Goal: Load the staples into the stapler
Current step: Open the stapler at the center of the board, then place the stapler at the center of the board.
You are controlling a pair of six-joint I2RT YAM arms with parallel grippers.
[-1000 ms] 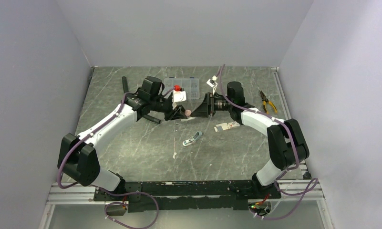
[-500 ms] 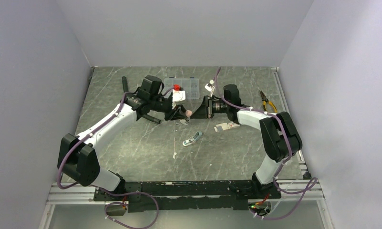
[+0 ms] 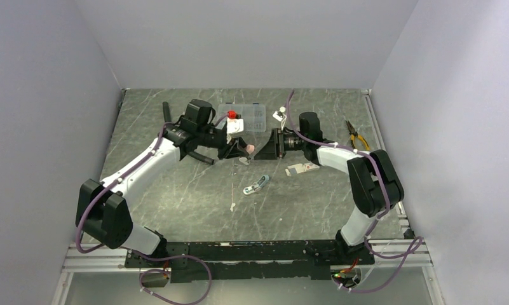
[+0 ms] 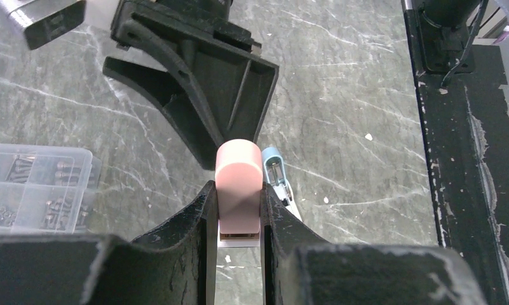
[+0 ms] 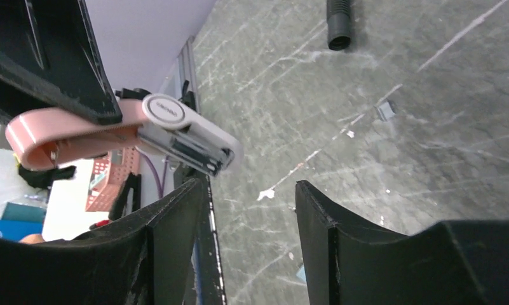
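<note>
Stapler first: the pink stapler [image 4: 237, 175] is pinched by its sides in the left gripper [image 4: 239, 210]. It is held up off the table [image 3: 175, 210], and its long axis runs across toward the right gripper [image 5: 248, 187]. In the right wrist view a white-and-metal arm sticks out past the pink body toward the right fingers, so the stapler looks hinged open. The right jaws stand apart with nothing between them, just short of that tip.

The staples are at neither gripper. I take them to be in the small pale carton on the table, just right of the blue stapler [image 3: 256, 185], though from overhead it is too small to be certain. It lies roughly side to side, much like the held stapler. It is a little nearer the right gripper, and the left arm is busy. My guess is that the free right arm must move to the right to fetch the staples.
</note>
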